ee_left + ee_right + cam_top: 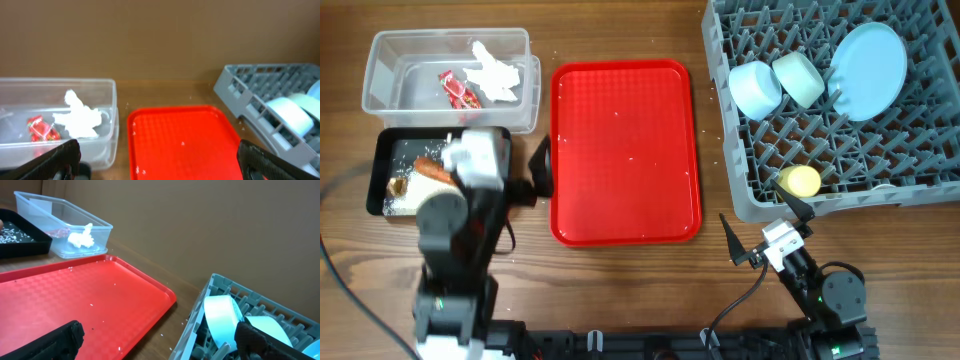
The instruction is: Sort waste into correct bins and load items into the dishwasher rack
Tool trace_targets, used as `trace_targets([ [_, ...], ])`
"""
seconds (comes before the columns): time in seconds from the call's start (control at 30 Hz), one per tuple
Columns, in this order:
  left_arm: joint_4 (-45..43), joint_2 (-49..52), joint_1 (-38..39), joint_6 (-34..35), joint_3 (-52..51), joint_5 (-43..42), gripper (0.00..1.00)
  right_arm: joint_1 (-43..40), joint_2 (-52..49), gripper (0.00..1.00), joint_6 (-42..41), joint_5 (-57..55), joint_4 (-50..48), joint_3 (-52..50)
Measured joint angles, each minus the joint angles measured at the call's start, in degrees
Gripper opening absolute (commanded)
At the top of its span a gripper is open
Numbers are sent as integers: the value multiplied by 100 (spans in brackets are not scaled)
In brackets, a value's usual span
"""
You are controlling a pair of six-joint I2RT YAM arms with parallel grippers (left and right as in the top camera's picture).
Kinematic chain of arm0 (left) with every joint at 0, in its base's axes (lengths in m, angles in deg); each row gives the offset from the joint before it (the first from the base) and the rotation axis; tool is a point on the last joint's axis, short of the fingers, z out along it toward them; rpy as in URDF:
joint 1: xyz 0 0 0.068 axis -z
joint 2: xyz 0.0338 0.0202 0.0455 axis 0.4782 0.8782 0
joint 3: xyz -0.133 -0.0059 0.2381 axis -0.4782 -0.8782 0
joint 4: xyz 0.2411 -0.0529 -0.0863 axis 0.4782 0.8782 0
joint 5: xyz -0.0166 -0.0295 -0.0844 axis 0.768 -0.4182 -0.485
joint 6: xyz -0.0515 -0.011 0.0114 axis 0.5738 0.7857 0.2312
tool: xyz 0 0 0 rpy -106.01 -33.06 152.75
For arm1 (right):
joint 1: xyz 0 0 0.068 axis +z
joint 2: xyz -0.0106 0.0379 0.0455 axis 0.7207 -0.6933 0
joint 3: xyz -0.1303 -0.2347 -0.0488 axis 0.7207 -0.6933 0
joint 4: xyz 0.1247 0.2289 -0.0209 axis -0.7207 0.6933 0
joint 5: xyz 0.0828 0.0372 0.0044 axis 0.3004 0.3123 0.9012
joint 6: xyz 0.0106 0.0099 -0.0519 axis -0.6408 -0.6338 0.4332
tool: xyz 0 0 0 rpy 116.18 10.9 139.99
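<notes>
The clear tub [450,36] at the back left holds a crumpled white tissue [495,72] and a red wrapper [458,90]. In front of it the black tray [377,170] carries an orange carrot [435,170], rice and a brown scrap [398,185]. At the right, the grey rack [840,204] holds the blue plate [868,70], blue bowl [756,88], green bowl [798,78] and yellow cup [800,181]. My left gripper [542,168] [160,160] is open and empty by the red tray's left edge. My right gripper [765,224] [160,340] stands open and empty before the rack's front left corner.
A flat red serving tray [625,150] lies in the middle with a few white grains on it. Loose grains also dot the wood between the tray and the rack. My left arm hangs over the black tray's right half. A black cable runs along the left table edge.
</notes>
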Motion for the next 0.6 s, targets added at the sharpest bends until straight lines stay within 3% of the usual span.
trace_targets([
  [0.17, -1084, -1759, -201, 92, -1805, -81, 100, 0, 7, 100, 9, 7, 0, -2],
  [0.27, -1405, -2295, -203, 177, -2417, -87, 100, 0, 7, 100, 26, 15, 0, -2],
  [0.6, -1311, -3250, -308, 308, -2986, -85, 100, 0, 7, 100, 46, 15, 0, -2],
])
